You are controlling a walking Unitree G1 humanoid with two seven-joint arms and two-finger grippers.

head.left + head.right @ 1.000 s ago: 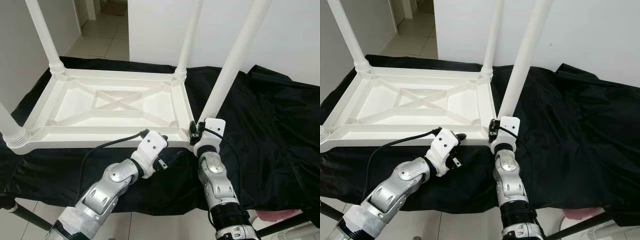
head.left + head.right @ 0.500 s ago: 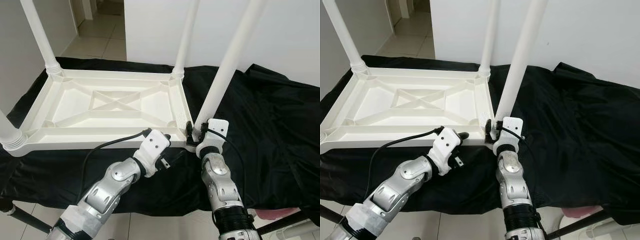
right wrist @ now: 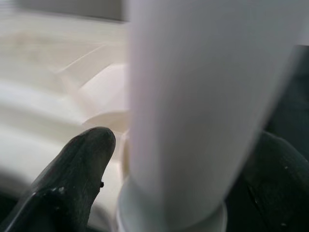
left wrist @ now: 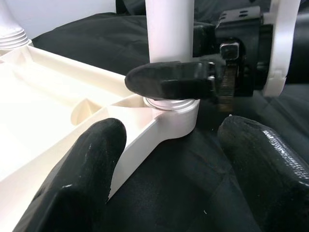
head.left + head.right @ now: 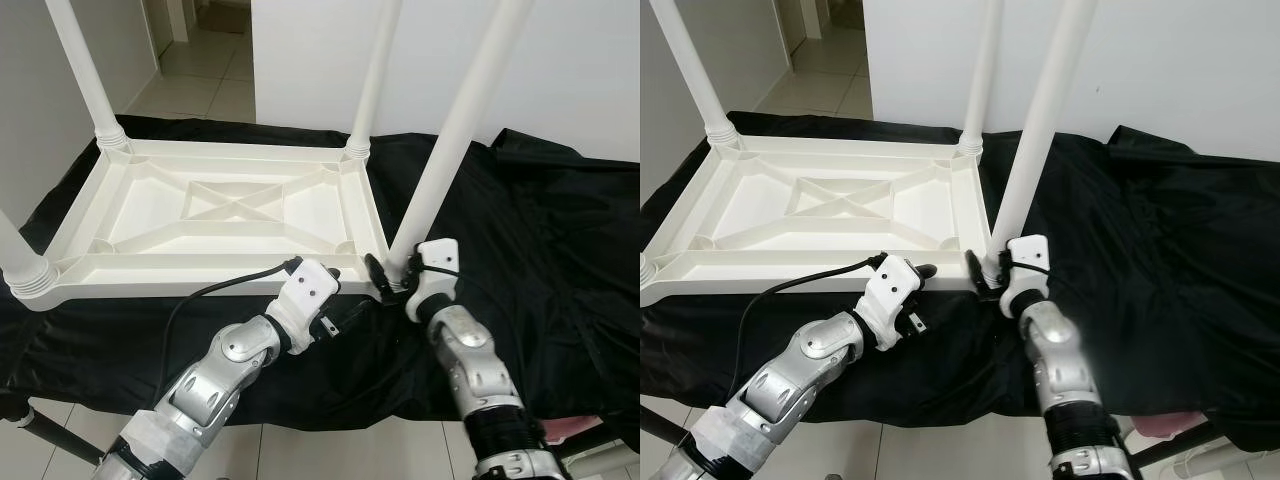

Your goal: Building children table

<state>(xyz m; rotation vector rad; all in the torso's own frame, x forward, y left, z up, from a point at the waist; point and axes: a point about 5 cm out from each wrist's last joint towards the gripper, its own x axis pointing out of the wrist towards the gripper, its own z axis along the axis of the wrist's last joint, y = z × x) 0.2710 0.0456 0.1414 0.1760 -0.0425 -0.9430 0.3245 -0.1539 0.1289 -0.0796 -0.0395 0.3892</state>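
A white plastic children's table [image 5: 150, 270] lies upside down on a black cloth, with its legs pointing up. The near right leg [image 5: 450, 140] stands in its corner socket [image 4: 169, 113]. My right gripper [image 5: 390, 278] is open around this leg just above the socket, with one black finger [image 4: 169, 79] across its front and the other [image 3: 277, 179] at its far side. My left gripper [image 5: 335, 300] is open just in front of the same corner, its fingertips [image 4: 87, 164] apart on either side of the socket and touching nothing.
The black cloth [image 5: 540, 230] covers the work surface and hangs over its front edge. Three more legs stand at the far left [image 5: 85, 70], far right [image 5: 375, 70] and near left [image 5: 15, 250]. A white wall is behind, and a tiled doorway at the far left.
My right forearm has swung out to the right while its gripper stays at the base of the leg, turned more sideways. The left arm has barely moved.
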